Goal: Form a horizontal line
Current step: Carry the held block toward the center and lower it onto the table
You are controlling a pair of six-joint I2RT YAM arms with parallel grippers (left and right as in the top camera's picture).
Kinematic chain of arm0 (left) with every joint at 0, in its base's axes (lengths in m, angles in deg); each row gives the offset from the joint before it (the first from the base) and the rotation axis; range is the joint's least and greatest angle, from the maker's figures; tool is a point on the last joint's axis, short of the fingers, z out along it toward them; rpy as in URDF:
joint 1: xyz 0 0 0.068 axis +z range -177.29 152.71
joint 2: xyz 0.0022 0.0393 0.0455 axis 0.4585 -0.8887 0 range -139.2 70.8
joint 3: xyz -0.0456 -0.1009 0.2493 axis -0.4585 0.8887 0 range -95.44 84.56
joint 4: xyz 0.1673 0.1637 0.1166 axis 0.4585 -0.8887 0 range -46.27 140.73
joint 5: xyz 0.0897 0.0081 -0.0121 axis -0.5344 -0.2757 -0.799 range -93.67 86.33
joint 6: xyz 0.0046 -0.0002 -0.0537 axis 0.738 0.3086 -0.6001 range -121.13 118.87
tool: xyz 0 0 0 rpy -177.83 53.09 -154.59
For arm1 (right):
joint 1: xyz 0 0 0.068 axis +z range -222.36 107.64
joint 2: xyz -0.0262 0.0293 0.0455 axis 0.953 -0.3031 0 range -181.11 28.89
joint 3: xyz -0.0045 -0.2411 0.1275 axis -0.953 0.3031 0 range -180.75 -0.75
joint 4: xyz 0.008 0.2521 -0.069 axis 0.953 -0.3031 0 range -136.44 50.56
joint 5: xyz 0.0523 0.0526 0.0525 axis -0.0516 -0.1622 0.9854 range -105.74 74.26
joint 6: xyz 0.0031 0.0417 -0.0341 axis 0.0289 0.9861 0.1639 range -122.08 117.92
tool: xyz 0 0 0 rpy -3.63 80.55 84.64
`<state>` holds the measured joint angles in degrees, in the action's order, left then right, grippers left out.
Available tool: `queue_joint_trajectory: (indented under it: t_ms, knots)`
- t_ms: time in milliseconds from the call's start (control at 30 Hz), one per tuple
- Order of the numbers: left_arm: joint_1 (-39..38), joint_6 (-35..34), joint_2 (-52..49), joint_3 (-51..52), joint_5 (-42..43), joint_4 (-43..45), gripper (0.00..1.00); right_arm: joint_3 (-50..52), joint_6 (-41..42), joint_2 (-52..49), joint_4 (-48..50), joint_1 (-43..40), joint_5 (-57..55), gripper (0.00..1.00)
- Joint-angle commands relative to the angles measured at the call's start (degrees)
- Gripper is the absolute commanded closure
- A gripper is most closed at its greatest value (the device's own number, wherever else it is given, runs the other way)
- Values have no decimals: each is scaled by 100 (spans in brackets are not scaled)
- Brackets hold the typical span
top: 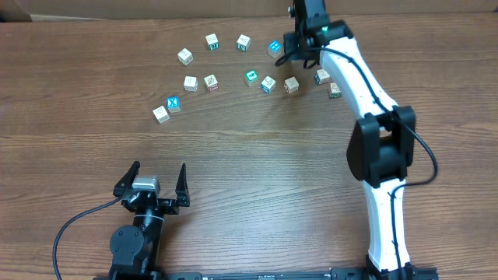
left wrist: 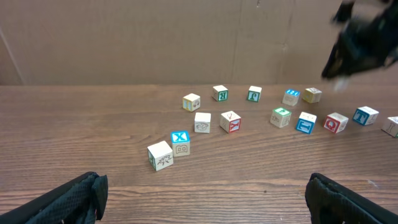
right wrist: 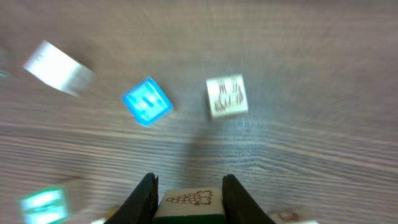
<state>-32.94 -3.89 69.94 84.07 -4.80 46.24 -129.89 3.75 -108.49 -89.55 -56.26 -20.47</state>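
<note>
Overhead, the horizontal line [top: 291, 85] is so far only a ragged row of small wooden letter cubes, right of centre on the brown wood-grain table [top: 257, 148]. Its long axis runs left to right across the table. A teal-green-faced cube [top: 251, 76] sits at the left end, with pale and blue-faced cubes strung out to the right. Gaps show between them, and the row wavers rather than running straight.

Just beyond the row, toward the far edge, the right gripper [right wrist: 189, 185] pinches a pale wooden cube with a grape-cluster drawing [right wrist: 189, 200], one black finger pressed to each side. Its wrist camera shows a bright blue-faced cube [right wrist: 147, 101] and a pale cube with scratchy markings [right wrist: 227, 96] lying on the table past the fingertips.

The left gripper [top: 158, 173] sits near the front edge, well apart from every cube, its fingers spread wide. Other small cubes [top: 191, 82] lie scattered to the left of the row.
</note>
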Motion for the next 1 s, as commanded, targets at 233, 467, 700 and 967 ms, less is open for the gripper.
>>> queue_joint_trajectory:
  t_ms: [233,467,700,967]
  knots:
    - [-37,109,52,20,-35,17,0,-273,1762,1034,-1075,944,546,84]
    - [-37,109,52,22,-35,17,0,177,2100,931,-1480,1860,315,84]
    - [-37,109,52,20,-35,17,1,1012,2940,931,-1187,2492,-708,83]
    - [-37,109,52,22,-35,17,0,2111,3303,931,138,2594,-730,84]
